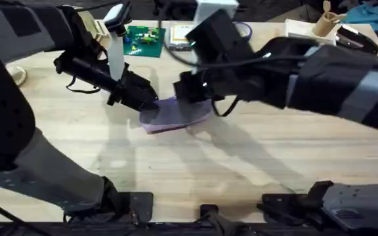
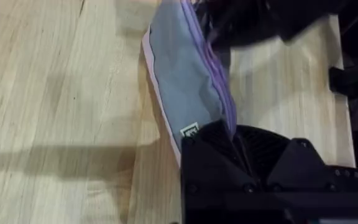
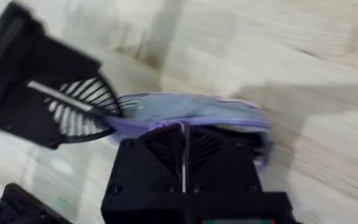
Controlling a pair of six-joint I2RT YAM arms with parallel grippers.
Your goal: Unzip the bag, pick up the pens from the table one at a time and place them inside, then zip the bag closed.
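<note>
Inspector: At mid-table, the bag (image 1: 176, 117) is held above the table (image 1: 254, 164), with both grippers closed on it.

Clerk: Left gripper?

Inspector: The left gripper (image 1: 148, 99) is at the bag's left end. From the left wrist view its fingers (image 2: 229, 155) are clamped on that end of the bag (image 2: 185, 81), beside a small white tag (image 2: 190, 131).

Clerk: Right gripper?

Inspector: The right gripper (image 1: 192, 92) sits on the bag's upper edge, right of the left one. From the right wrist view its fingers are pressed together over the purple zipper edge (image 3: 166, 123); the zipper pull itself cannot be made out.

Clerk: Surroundings?

Inspector: A green circuit board (image 1: 144, 38) lies at the far side, well apart from the bag
</note>
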